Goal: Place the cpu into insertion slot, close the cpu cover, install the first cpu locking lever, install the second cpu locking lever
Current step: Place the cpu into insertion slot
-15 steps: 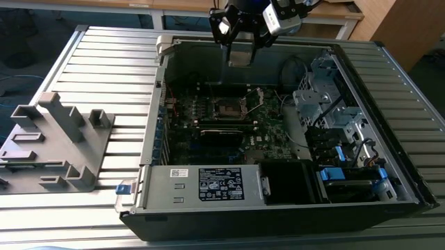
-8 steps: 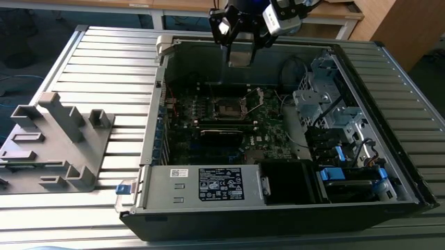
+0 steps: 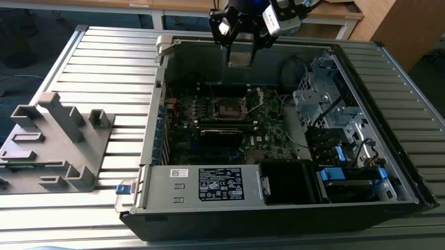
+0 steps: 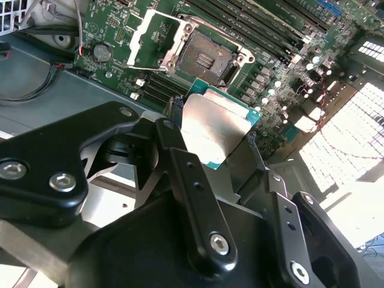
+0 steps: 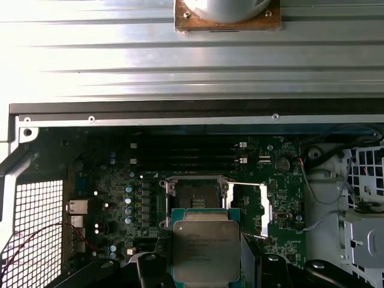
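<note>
Cpu (image 5: 206, 249) is hanging in mid-air, metal top facing the first wrist view. Your gripper (image 5: 209, 265) is clamping it by two opposite edges, w/ a black finger (image 4: 186, 174) pressing on each side. In the exterior view the cpu is sitting at approx 12 o'clock from the slot (image 3: 227, 109), well apart from it and up near the far wall of the case (image 3: 278, 221).

The slot is lying uncovered on the mobo (image 3: 268, 138), its dark centre showing in both wrist views. The cover (image 4: 137, 39) is standing flipped open just beside the slot, hinged along one edge. In the exterior view it's sitting at approx 2 o'clock from the slot.

The PSU (image 3: 201, 185) is lying at 6 o'clock from the slot, against the case's near wall. The case is resting open on the slatted table (image 3: 104, 57). A grey fixture (image 3: 59, 140) is sitting at 9 o'clock from the case, apart from it.
</note>
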Robot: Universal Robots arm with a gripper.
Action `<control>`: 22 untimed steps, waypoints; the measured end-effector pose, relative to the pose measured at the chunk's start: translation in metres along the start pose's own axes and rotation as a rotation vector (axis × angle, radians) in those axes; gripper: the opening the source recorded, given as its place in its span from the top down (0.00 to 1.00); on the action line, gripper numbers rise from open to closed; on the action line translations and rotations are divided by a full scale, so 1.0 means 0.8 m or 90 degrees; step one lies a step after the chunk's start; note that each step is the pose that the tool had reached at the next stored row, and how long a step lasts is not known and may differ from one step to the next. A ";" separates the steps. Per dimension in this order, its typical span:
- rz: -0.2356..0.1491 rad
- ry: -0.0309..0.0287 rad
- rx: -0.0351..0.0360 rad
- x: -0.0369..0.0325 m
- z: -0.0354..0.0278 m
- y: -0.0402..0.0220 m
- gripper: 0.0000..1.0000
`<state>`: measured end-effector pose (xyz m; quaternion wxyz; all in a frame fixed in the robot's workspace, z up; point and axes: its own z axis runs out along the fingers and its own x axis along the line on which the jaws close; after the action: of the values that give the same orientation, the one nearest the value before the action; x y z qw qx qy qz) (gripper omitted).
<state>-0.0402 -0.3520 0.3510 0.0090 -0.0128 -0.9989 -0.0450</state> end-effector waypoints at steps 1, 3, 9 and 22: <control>0.000 0.0000 0.0000 0.0000 0.0009 -0.0001 0.46; 0.000 0.0001 0.0001 -0.0001 0.0034 -0.0003 0.46; 0.000 0.0001 0.0001 -0.0002 0.0116 -0.0011 0.46; 0.000 0.0001 0.0002 0.0002 0.0254 -0.0023 0.46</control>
<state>-0.0408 -0.3520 0.3306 0.0091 -0.0127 -0.9989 -0.0448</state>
